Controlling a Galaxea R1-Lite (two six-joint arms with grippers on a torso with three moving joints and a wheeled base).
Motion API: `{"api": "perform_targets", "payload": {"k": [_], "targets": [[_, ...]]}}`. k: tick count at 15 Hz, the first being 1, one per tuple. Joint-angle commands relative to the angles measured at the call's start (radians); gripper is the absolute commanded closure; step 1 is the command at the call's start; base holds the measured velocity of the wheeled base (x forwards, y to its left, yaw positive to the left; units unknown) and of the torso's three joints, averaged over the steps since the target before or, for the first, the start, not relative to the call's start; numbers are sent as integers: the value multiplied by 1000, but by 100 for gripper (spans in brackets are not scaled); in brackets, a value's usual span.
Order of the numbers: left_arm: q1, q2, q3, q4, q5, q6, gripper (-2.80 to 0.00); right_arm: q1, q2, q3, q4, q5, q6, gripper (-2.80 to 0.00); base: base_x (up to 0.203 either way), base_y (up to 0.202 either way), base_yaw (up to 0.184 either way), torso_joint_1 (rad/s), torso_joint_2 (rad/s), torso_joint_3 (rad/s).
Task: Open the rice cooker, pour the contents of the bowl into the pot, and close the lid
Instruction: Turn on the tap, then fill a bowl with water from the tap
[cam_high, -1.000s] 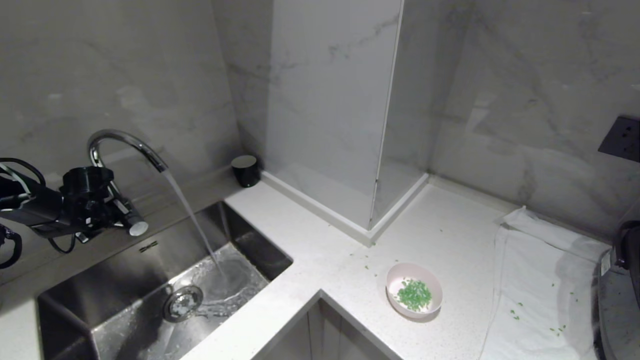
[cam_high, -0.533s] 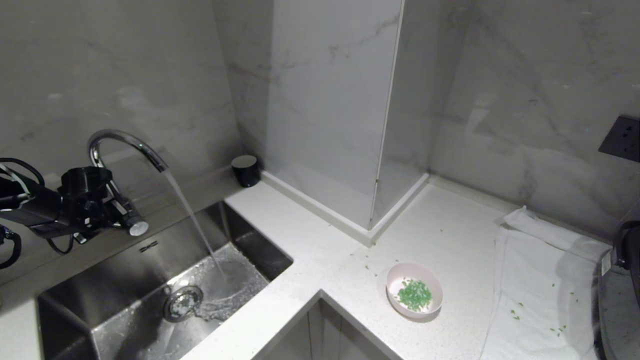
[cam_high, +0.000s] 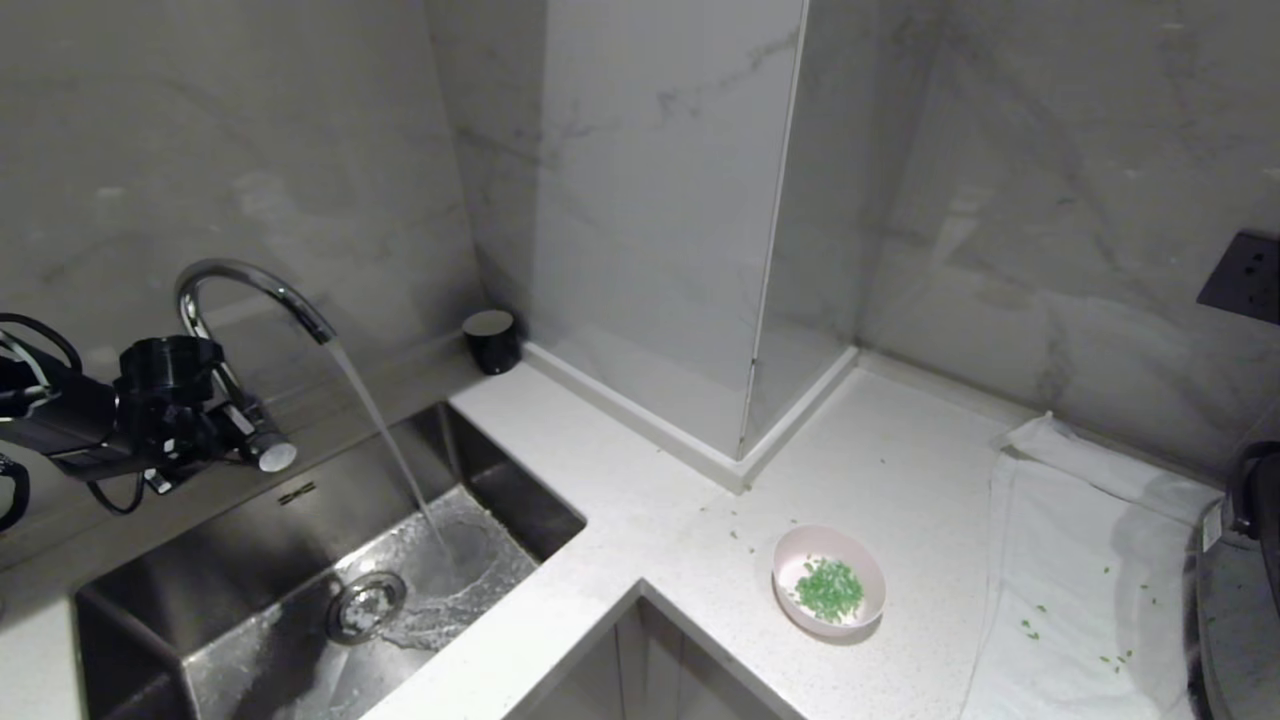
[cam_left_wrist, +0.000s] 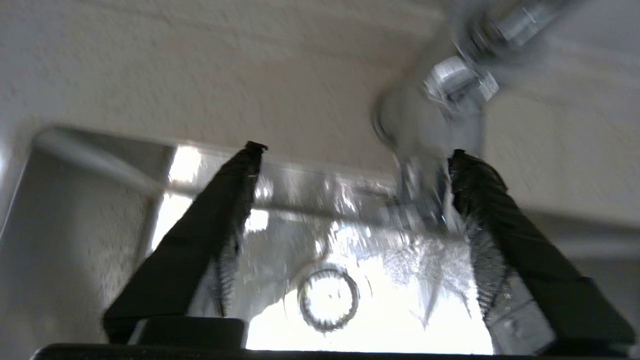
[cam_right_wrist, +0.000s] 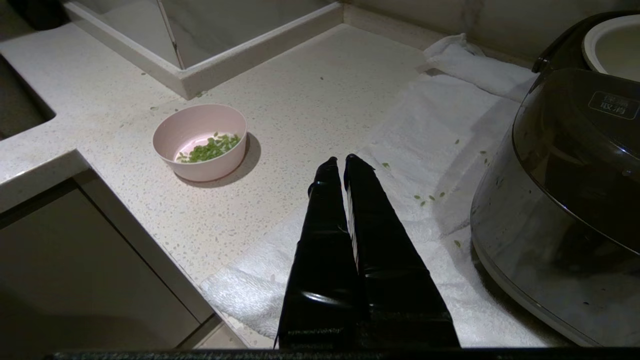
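Steel faucet (cam_high: 250, 290) runs into sink (cam_high: 150, 620) by left tool (cam_left_wrist: 350, 165), spread; right tool (cam_right_wrist: 340, 161) together nr towel (cam_right_wrist: 430, 130).

Premises: a domestic kitchen. Evidence follows. A stainless steel sink (cam_high: 300, 600) is set into a pale speckled stone bench (cam_high: 700, 520), with a curved chrome tap (cam_high: 245, 285) running water (cam_high: 390, 450) down toward the drain (cam_high: 365, 605). Walls (cam_high: 1000, 180) are clad in grey-veined marble-look panels, and a dark wall socket (cam_high: 1240, 275) sits at the right. Cupboard fronts (cam_right_wrist: 85, 260) run under the bench edge. Food preparation is evident: a small pink bowl (cam_high: 828, 582) holds chopped green bits (cam_high: 828, 590), with stray pieces scattered on the bench and on a white towel (cam_high: 1080, 580). A rice cooker (cam_right_wrist: 565, 200) stands on that towel.
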Motion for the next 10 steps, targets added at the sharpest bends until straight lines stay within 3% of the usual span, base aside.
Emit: {"api": "perform_targets", "payload": {"k": [1, 3, 7, 10], "targets": [[-13, -100, 72, -3, -38, -3, -280, 1, 1, 0, 1, 0, 0, 0, 0, 0, 0, 0, 0, 0], [-27, -168, 123, -2, -92, -4, -280, 0, 1, 0, 1, 0, 0, 0, 0, 0, 0, 0, 0, 0], [-65, -294, 298, -4, -140, -1, -280, 1, 1, 0, 1, 0, 0, 0, 0, 0, 0, 0, 0, 0], [-88, -486, 485, -11, -317, 8, -280, 0, 1, 0, 1, 0, 0, 0, 0, 0, 0, 0, 0, 0]]}}
